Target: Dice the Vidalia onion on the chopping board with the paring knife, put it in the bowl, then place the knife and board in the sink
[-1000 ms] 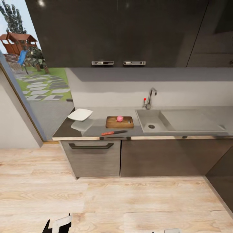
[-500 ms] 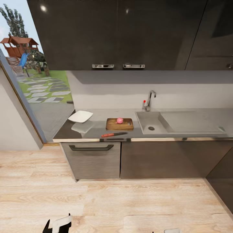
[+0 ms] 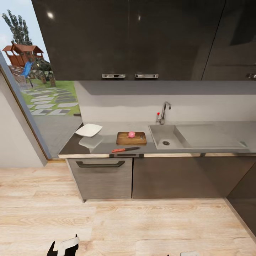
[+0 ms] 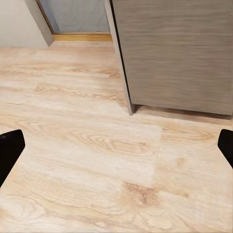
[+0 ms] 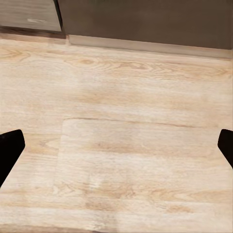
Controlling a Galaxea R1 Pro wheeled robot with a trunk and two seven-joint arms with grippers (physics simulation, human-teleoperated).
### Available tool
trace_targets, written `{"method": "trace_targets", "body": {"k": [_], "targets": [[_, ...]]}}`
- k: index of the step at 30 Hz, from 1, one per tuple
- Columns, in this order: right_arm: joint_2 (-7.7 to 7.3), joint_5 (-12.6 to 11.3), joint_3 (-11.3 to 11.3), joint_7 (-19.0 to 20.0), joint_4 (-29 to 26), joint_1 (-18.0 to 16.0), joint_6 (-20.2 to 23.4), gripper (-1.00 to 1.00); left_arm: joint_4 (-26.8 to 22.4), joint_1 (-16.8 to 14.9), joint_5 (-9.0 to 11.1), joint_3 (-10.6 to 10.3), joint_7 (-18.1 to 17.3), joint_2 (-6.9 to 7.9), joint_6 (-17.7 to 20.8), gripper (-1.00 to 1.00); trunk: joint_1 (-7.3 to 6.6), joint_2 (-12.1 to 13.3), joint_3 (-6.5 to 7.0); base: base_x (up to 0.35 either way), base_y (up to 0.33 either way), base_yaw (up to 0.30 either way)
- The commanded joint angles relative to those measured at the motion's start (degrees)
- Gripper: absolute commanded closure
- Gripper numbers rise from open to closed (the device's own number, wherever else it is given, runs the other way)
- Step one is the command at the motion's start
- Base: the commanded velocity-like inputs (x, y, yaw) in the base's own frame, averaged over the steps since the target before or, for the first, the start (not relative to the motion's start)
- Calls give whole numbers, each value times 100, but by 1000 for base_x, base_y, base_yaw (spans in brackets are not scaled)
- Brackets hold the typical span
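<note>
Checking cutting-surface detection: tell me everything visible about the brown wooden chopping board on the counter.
The rectangular brown wooden chopping board lies flat on the smooth grey countertop, its long side along the counter's front edge, just left of the stainless-steel sink. Darker grain runs along it, and a small slot-shaped handle hole sits at the end nearest the sink. A small round pinkish onion rests on its top near the middle. The red-handled paring knife lies in front of it, apart; the white bowl stands further left.

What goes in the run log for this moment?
onion: on chopping board | paring knife: countertop | bowl: empty | left gripper: open | right gripper: open
</note>
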Motion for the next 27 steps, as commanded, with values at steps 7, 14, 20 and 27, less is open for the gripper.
{"method": "trace_targets", "body": {"k": [7,14,20,27], "targets": [[-5,-24,48,-35,3,-5,-15,-100,21,-11,17,-47,28,-4,-23,-100,4,-12,46,0,1,0],[-5,-24,46,-35,3,-5,-15,-100,21,-11,17,-47,28,-4,-23,-100,4,-12,103,38,150,0],[-5,-24,44,-35,3,-5,-15,-100,21,-11,17,-47,28,-4,-23,-100,4,-12,153,82,262,0],[-5,-24,43,-35,3,-5,-15,-100,21,-10,17,-47,29,-4,-23,-100,4,-12,188,87,277,0]]}}
